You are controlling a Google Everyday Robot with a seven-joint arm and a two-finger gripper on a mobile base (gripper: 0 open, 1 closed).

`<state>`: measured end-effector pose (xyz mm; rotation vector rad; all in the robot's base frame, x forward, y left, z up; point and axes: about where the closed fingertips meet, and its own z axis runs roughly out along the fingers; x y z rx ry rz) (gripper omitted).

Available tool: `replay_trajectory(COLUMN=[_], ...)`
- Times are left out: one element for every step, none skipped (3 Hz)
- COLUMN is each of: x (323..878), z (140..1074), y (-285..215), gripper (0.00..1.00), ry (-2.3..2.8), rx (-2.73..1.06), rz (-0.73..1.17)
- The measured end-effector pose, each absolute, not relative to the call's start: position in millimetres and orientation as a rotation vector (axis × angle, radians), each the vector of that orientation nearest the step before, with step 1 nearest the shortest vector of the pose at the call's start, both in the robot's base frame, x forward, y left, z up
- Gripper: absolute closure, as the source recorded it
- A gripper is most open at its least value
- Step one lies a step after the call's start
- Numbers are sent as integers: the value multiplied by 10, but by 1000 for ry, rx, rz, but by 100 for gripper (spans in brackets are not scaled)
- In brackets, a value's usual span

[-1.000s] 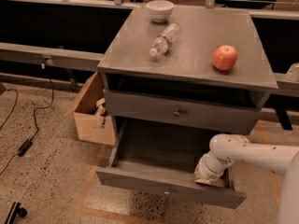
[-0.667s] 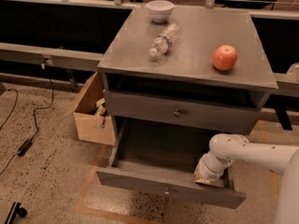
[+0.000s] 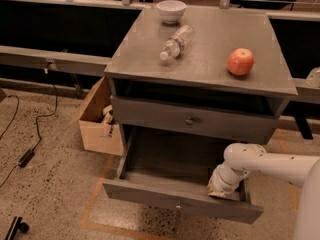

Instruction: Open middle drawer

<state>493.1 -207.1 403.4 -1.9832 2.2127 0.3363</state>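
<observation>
Standing well out from the cabinet, the middle drawer (image 3: 150, 196) hangs over the speckled floor (image 3: 50, 199), its plain grey front facing the camera with a small round knob (image 3: 178, 204) at centre. Its inside shows as a dark, shallow tray. The gripper (image 3: 222, 188) sits down inside this drawer at the right front corner, just behind the front panel and well to the right of the knob, apart from it. Whether the gripper is spread or pressed together I cannot tell, as its tip is sunk behind the panel. The white arm (image 3: 270, 161) reaches in from the right edge of the view and bends down over the drawer's right side.

Directly above, another grey drawer (image 3: 150, 116) is flush with the cabinet, its own knob (image 3: 189, 120) at centre, and a dark gap lies between it and the cabinet top (image 3: 210, 74). On that top lie a red apple (image 3: 240, 61) at the right, a clear plastic bottle (image 3: 174, 43) on its side, and a white bowl (image 3: 171, 10) at the back. A cardboard box (image 3: 97, 129) stands against the cabinet's left side, with a black cable (image 3: 37, 129) on the floor beyond.
</observation>
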Motion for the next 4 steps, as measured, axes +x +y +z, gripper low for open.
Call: replay_trajectory(x=[4933,4933,4932,4932], z=[4033,4033,4033,4034], y=[-2071,-2071,-2071,-2071], gripper=[100,100,100,100], ry=[2213,2213,2213,2213], rx=[-1983,-1983,-1983,-1983], rz=[336,337,337,337])
